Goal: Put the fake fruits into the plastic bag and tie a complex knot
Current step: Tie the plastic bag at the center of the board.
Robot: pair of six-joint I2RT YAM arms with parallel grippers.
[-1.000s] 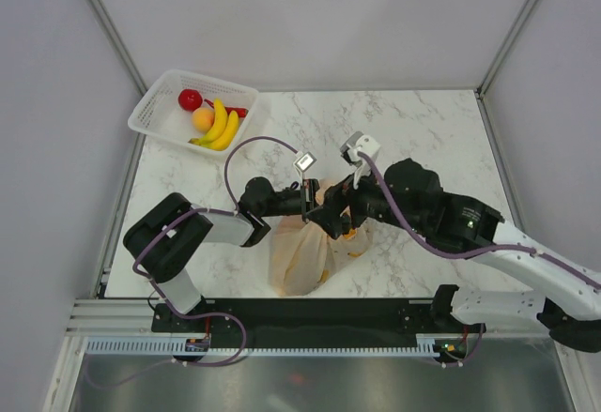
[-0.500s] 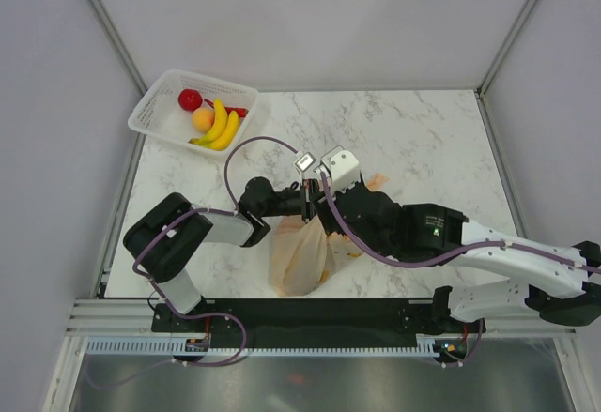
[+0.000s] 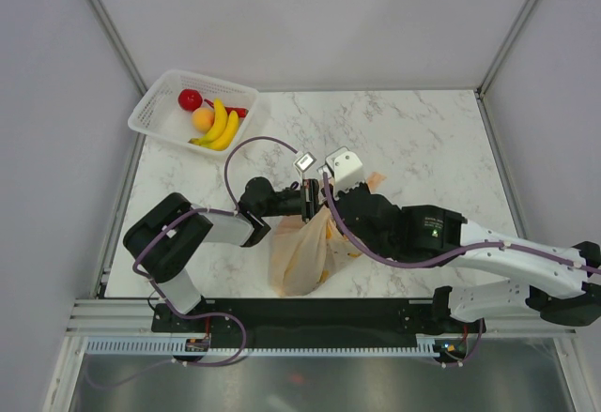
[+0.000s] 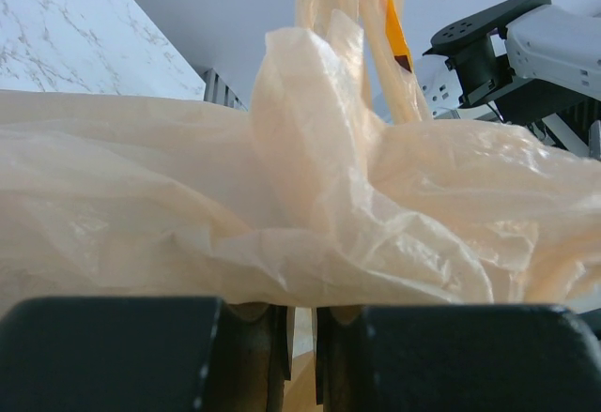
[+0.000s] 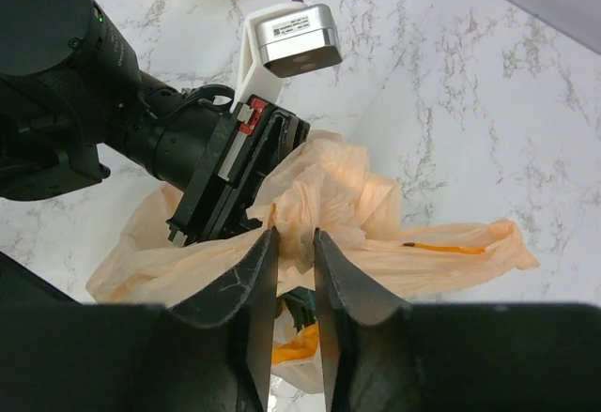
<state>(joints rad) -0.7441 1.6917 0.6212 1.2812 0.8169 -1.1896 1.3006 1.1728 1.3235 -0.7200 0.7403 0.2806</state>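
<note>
My right gripper (image 5: 293,239) has swung in to centre frame and is pinching the thin translucent peach plastic bag (image 3: 299,257); left gripper (image 4: 300,335) is clamping it too.

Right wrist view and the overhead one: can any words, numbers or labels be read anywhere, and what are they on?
No text is legible.
White sticker on the grey camera box: printed lines, too small to read.
Plastic bag: an orange printed streak, no letters readable.
Green mark on the right arm, overhead view: too small to read.
</note>
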